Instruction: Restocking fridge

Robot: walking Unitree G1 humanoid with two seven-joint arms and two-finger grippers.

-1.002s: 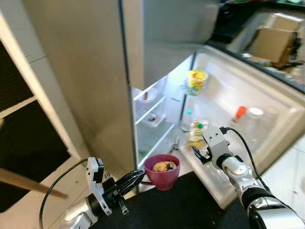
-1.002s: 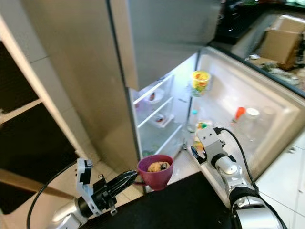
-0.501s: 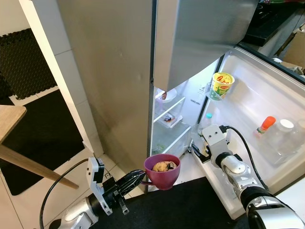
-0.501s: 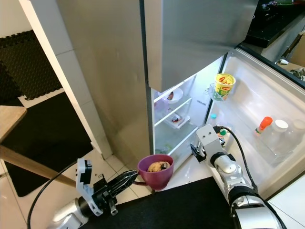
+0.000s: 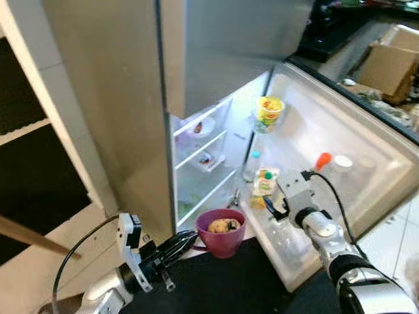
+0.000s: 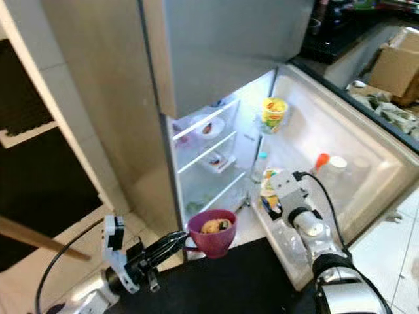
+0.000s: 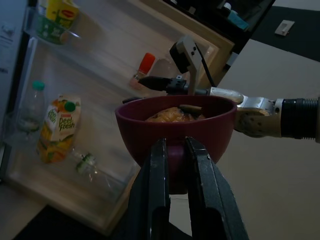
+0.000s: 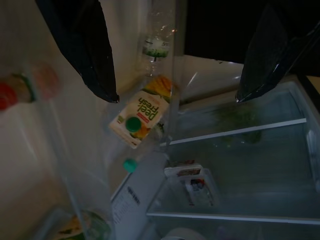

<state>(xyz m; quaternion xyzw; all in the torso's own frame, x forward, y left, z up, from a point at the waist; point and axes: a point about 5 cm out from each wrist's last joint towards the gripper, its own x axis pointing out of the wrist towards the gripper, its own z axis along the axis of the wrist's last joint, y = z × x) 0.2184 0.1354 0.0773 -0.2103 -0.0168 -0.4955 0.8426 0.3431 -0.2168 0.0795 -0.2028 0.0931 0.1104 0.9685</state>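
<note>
Left gripper (image 7: 175,150) clamped on handle of purple cup (image 5: 221,232), lower centre, before open fridge (image 5: 216,157). Rigid, light, loose food inside: keep level. Right gripper (image 8: 172,60) spread, empty.

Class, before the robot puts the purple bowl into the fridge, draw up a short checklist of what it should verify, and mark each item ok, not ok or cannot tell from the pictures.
1. Left gripper clamped on the purple bowl: ok, fingers pinch its handle.
2. Bowl level, food still inside: ok.
3. Fridge door open: ok, swung wide to the right.
4. Right gripper free: ok, open and empty, by the juice carton in the door shelf.
5. Room on an inner shelf: cannot tell, small dishes sit on two shelves.
6. Bowl lined up with the opening: not ok, it hangs low, in front of the fridge.
</note>
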